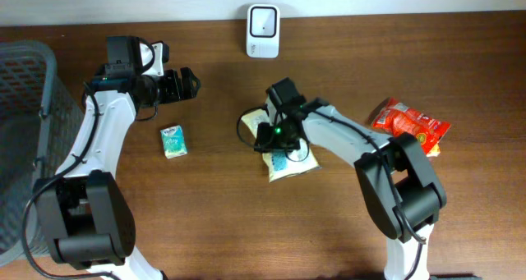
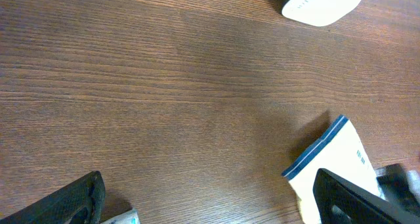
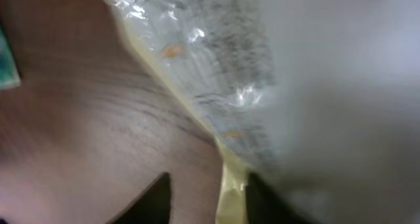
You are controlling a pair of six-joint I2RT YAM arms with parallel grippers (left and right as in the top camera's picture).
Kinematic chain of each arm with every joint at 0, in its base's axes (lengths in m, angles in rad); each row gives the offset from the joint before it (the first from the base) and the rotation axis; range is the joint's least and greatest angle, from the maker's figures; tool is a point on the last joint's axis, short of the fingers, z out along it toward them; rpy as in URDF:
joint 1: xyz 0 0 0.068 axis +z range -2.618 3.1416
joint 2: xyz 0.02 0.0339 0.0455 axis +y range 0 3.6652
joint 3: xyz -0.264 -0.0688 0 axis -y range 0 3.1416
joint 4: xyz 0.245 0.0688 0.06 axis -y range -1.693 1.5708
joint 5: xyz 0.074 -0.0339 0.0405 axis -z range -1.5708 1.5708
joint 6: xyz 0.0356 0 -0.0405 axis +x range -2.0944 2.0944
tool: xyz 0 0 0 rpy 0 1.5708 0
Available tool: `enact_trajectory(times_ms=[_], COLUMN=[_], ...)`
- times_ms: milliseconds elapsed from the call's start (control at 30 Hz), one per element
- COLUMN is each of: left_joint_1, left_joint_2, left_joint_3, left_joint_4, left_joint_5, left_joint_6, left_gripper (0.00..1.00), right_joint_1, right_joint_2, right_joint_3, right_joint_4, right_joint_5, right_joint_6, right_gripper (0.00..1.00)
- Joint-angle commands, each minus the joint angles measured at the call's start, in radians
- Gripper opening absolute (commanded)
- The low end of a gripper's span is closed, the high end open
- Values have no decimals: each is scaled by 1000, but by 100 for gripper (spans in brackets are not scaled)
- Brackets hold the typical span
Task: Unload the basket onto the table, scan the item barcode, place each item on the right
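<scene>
- The brown wood worktop (image 1: pixel 222 222) fills pretty much the whole shot.
- A grey mesh basket (image 1: pixel 29 62) sits at the left edge.
- The left arm (image 1: pixel 94 140) reaches up to the far left part. Its left hand (image 1: pixel 187 84) is spread wide with nothing in it, pointing right over bare wood.
- The right arm (image 1: pixel 345 134) stretches in to the middle, with the right hand (image 3: pixel 207 199) down on the yellow-and-clear packet (image 1: pixel 289 163). On the wrist cam its fingers (image 3: pixel 149 199) stand a bit apart. The packet's yellow edge is between them and wood shows beside it, so it isn't clamped.
- A red snack bag (image 1: pixel 411 126) lies off at the right, right beside the right arm.
- That yellow-and-clear packet is the item. It lies flat mid-worktop, on the near side of the scanner (image 1: pixel 263 21), partly under the right hand.
- The scanner is white and sits at the far edge, about centre.
- A small teal packet (image 1: pixel 173 140) lies just right of the left arm, nearer than the left hand.
</scene>
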State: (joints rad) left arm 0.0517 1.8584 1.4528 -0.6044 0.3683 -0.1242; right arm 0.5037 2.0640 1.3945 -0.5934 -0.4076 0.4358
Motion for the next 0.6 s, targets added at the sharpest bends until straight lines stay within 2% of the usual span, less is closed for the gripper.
enact_trajectory(times_ms=[0,267,400,567], left_joint_1=[2,2,2,2], left_joint_2=[8,8,8,8], left_joint_3=[5,5,5,5], left_joint_4=[2,2,2,2], left_joint_5=[1,1,1,1], left_joint_6=[9,9,9,9], left_gripper=[99,99,99,99], right_joint_1=[6,95,95,23], right_joint_2=[-61,-60,-60,-60], right_joint_3=[111,100,53,29], right_joint_4=[-85,-306,-410,-423], right_joint_5=[-39,-68,121,245], right_joint_6=[-135,-144,-144,-156], right_gripper=[45,52,55,56])
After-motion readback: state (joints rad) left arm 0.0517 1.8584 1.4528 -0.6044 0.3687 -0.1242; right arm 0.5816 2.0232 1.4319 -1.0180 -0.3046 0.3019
